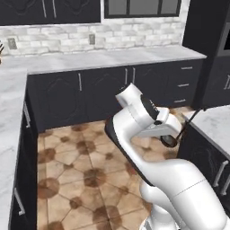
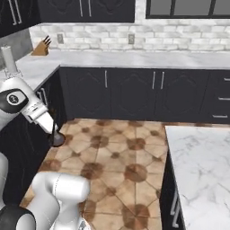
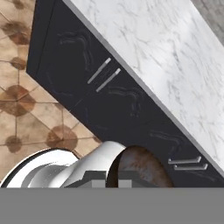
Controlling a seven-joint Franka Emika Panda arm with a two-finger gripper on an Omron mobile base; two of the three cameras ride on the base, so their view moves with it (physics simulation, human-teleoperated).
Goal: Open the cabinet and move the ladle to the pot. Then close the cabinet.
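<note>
The white arm's gripper (image 1: 179,130), pinched shut on the slim dark ladle (image 1: 173,139), carries it over the tiled floor; next, I'd say, find the pot.

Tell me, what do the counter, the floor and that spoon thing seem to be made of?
The countertop looks like polished marble, white with grey veins. The floor looks like glazed tile, with beige octagons and brown rosettes. The ladle seems to be dark metal, its bowl rusty brown in the hand view.
</note>
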